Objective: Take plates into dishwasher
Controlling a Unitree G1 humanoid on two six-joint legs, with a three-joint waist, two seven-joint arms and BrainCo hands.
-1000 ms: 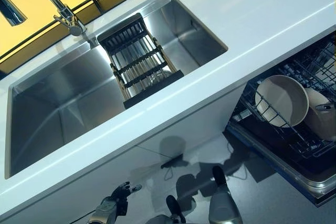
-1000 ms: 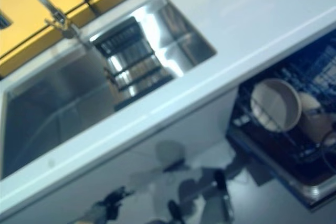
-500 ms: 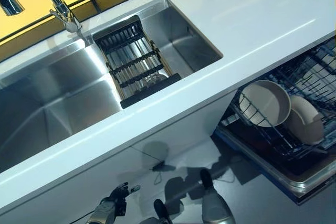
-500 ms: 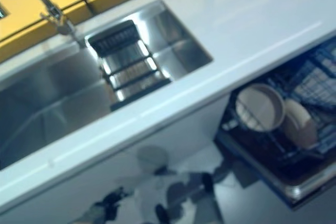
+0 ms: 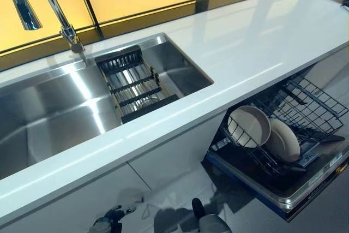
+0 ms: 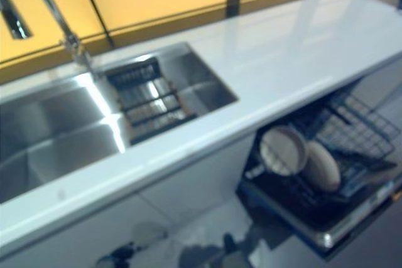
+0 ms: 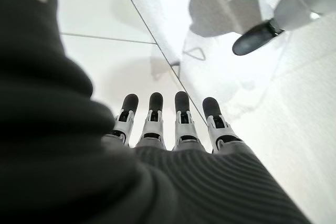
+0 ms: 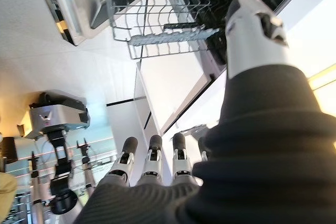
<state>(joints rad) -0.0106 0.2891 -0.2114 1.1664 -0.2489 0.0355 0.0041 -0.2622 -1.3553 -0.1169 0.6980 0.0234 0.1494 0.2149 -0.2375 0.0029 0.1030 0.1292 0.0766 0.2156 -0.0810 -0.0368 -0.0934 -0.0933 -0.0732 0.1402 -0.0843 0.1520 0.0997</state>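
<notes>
Both hands low, empty: left hand & right hand fingers straight, relaxed.

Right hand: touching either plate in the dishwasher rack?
Apart. The left eye view shows both plates standing in the rack, with the right hand out of frame.

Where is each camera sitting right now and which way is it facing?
Left eye view: head camera looking down at the counter, sink and open dishwasher rack with two plates; left robot hand low in frame.
Right eye view: the same scene from slightly aside.
Left wrist view: along straight fingers toward the floor.
Right wrist view: along the right robot hand toward the dishwasher rack.
Shared: both eye views and the right wrist view show the rack.
</notes>
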